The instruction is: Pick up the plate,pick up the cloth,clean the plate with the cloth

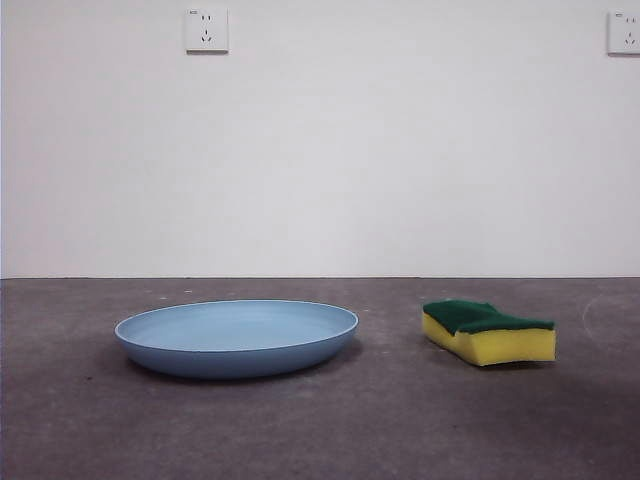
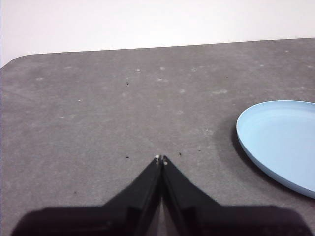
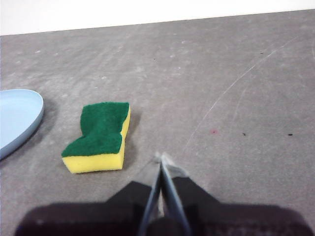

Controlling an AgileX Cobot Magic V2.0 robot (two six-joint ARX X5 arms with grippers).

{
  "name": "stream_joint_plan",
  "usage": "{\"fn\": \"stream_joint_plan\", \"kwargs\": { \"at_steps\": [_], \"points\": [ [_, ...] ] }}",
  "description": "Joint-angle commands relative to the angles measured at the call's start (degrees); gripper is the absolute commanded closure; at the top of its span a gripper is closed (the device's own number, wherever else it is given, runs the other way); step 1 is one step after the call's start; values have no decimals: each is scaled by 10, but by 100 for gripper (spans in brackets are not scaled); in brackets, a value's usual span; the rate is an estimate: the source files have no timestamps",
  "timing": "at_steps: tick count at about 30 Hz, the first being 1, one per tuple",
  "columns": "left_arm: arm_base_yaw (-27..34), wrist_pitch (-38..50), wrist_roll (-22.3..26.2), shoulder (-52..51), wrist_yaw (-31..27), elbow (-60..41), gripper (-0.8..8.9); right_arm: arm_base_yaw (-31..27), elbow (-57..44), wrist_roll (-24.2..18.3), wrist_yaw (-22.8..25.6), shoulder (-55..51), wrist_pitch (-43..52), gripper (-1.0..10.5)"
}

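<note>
A plain white wall rises behind the dark grey speckled surface, with two white sockets high on that wall.

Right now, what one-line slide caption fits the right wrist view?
Shut right gripper over the grey table, beside a green-topped yellow sponge; light-blue plate at the edge.

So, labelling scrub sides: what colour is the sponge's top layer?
Dark green, over yellow foam; right wrist view.

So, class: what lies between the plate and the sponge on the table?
Nothing: only bare grey table separates the plate from the sponge. The front view shows the gap plainly, and the right wrist view agrees.
</note>
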Motion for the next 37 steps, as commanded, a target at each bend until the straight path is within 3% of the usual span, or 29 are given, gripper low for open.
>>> {"fn": "stream_joint_plan", "kwargs": {
  "at_steps": [1, 11, 14, 23, 26, 30, 37],
  "points": [
    [2, 3, 3, -2, -1, -9, 814, 1, -7, 5, 2, 1, -6, 945],
    [2, 8, 2, -2, 0, -9, 814, 1, -7, 5, 1, 1, -5, 946],
    [2, 18, -31, -2, 2, -9, 814, 1, -7, 6, -2, 1, -5, 946],
    [2, 24, -75, -2, 33, -7, 820, 1, 3, 89, -2, 1, -6, 957],
    [2, 9, -103, 3, 36, 9, 820, 1, 30, 115, -2, 14, -7, 957],
    [2, -9, -136, 35, 81, 50, 820, 1, 88, 123, -3, 52, -11, 957],
    [2, -21, -140, 163, 93, 151, 820, 1, 221, 123, -4, 164, -57, 957]
  ]
}}
